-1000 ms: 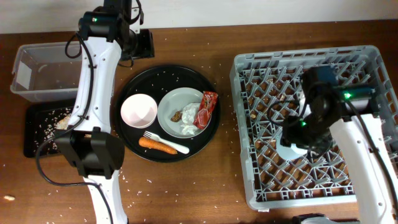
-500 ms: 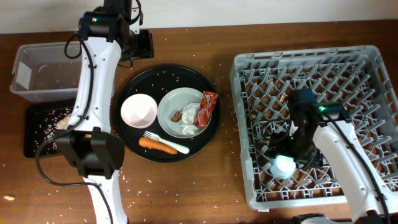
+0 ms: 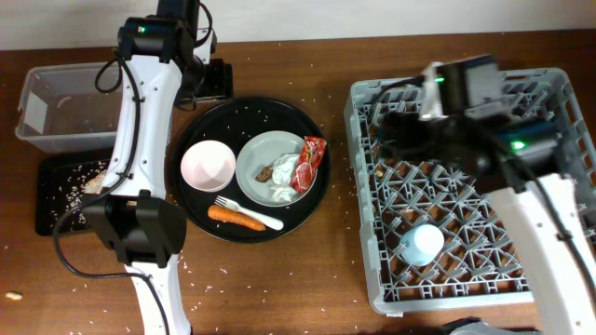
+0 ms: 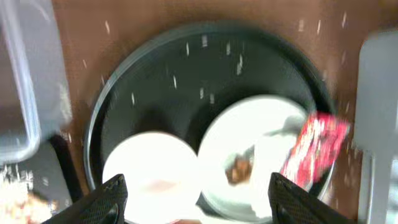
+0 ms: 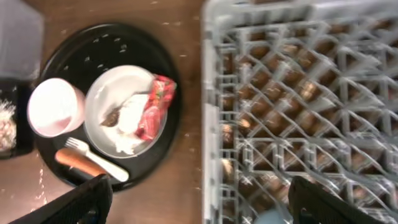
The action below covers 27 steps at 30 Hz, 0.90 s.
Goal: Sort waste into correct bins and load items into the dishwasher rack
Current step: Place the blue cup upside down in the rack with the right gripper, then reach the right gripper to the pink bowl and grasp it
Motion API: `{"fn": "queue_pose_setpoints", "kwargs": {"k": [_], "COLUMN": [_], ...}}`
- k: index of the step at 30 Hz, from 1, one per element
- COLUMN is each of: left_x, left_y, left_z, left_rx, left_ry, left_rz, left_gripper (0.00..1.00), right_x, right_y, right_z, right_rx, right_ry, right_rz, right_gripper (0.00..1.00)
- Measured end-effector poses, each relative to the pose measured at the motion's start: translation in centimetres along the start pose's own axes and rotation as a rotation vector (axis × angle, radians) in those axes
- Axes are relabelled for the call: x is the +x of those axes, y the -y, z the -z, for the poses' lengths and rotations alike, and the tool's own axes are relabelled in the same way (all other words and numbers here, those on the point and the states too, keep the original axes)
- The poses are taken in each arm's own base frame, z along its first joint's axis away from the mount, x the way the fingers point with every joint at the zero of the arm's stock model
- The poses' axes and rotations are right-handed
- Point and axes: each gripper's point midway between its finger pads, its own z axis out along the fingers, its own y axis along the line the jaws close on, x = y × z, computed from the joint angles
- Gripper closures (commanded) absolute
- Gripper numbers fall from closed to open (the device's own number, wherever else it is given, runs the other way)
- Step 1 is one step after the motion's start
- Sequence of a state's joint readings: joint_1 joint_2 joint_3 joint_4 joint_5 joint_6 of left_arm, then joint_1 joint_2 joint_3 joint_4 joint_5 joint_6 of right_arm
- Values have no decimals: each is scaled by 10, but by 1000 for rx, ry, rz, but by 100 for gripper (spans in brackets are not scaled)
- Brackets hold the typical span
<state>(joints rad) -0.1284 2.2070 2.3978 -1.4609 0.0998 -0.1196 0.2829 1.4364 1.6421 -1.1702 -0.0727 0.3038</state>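
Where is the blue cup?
In the overhead view, the light blue cup stands inside the grey dishwasher rack on the right side of the picture, near the rack's lower edge.

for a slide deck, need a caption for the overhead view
Blue cup sits in the dishwasher rack; plate, bowl, fork and carrot on the round tray.

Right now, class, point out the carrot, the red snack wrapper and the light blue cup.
carrot [image 3: 233,217], overhead view, middle of its orange body.
red snack wrapper [image 3: 310,161], overhead view, centre of the foil.
light blue cup [image 3: 422,244], overhead view, middle of its round top.
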Motion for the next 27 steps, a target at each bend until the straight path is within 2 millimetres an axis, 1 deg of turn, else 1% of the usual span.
{"fn": "queue_pose_setpoints", "kwargs": {"k": [1,2,3,5,6,7,8,9,10,12,14,15,16,19,20,21,22,25,26,27], "left_x": [11,15,19,17,11,7,2,-2,-3,-5,-5,-5,-5,-6,-7,-7,-7,-7,-7,-7], "left_y": [0,1,1,0,-7,-16,-31,-49,-66,-86,-96,-97,-98,-97,-97,-97,-97,-97,-97,-97], "left_z": [0,0,1,1,1,2,4,6,8,11,12,12,12,12,12,12,12,12,12,12], "left_rx": [5,9,9,16,16,16,11,1,-9,-20,-26,-27,-27,-26,-26,-26,-26,-26,-26,-26], "left_ry": [-44,-60,-79,-71,-47,-33,-15,-2,7,20,24,24,26,32,32,32,32,32,32,32], "left_rz": [-19,-31,-41,-38,-9,25,74,125,167,215,240,243,244,242,242,242,244,245,245,245], "left_gripper": [28,28,28,27,24,23,23,22,22,22,22,22,22,22,22,21,21,21,21,21], "right_x": [0,2,2,-3,0,-1,-4,-5,-1,9,24,31,36,45,48,53,61,86,92,93], "right_y": [-13,-23,-35,-67,-95,-105,-130,-152,-169,-192,-213,-221,-224,-229,-232,-233,-235,-231,-229,-230], "right_z": [-11,-24,-40,-74,-104,-114,-132,-147,-161,-183,-210,-221,-227,-247,-256,-264,-277,-295,-298,-298], "right_rx": [-19,-31,-48,-122,-185,-205,-253,-293,-311,-327,-333,-328,-315,-280,-275,-266,-261,-231,-222,-223], "right_ry": [-11,-33,-51,-57,-78,-67,-45,-19,-14,-12,-11,-13,-9,-14,-22,-37,-60,-122,-139,-141], "right_rz": [31,53,76,118,148,152,159,164,159,145,132,127,125,122,120,126,145,177,180,184], "right_gripper": [11,12,14,16,18,19,21,21,22,24,28,28,30,34,36,40,45,55,58,61]}}
